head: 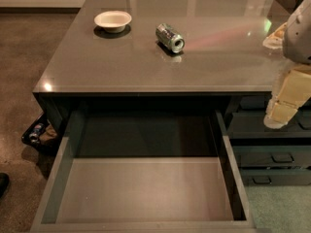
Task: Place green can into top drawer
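The green can (170, 38) lies on its side on the grey desk top (146, 62), its shiny end facing front right. The top drawer (146, 188) is pulled open below the desk's front edge, its light grey floor bare. My gripper (283, 111) hangs at the right edge of the view, cream-coloured, in front of the desk's right side, well to the right of the can and right of the drawer's right wall. Nothing shows in it.
A white bowl (112, 21) stands on the desk top left of the can. Narrower stacked drawers with recessed handles (272, 157) sit right of the open drawer. A dark bin with items (36, 132) stands on the floor at left.
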### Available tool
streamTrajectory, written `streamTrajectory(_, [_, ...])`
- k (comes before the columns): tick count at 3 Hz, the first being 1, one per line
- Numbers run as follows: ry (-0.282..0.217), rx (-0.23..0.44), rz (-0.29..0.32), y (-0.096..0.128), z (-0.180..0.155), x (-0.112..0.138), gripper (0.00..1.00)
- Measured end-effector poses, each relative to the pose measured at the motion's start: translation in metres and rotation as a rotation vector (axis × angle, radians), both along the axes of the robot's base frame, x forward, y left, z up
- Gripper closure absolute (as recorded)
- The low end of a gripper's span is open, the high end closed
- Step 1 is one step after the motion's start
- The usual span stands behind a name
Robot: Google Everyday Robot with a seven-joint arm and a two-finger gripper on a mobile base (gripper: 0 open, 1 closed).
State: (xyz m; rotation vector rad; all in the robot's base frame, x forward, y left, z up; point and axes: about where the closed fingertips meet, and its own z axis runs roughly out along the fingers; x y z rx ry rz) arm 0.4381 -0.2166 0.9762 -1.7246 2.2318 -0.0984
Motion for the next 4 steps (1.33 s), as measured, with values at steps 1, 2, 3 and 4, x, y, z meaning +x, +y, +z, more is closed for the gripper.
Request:
streamTrajectory(1, [0.000, 0.000, 0.000, 0.000, 0.000, 0.000, 0.00])
streamTrajectory(2, [-0.011, 0.018, 0.036, 0.012, -0.005, 0.010, 0.00])
streamTrajectory(3, [-0.042, 0.089, 0.116, 0.049, -0.018, 0.056, 0.00])
streamTrajectory(4, [-0.083, 0.156, 0.205, 0.102, -0.031, 0.132, 0.00])
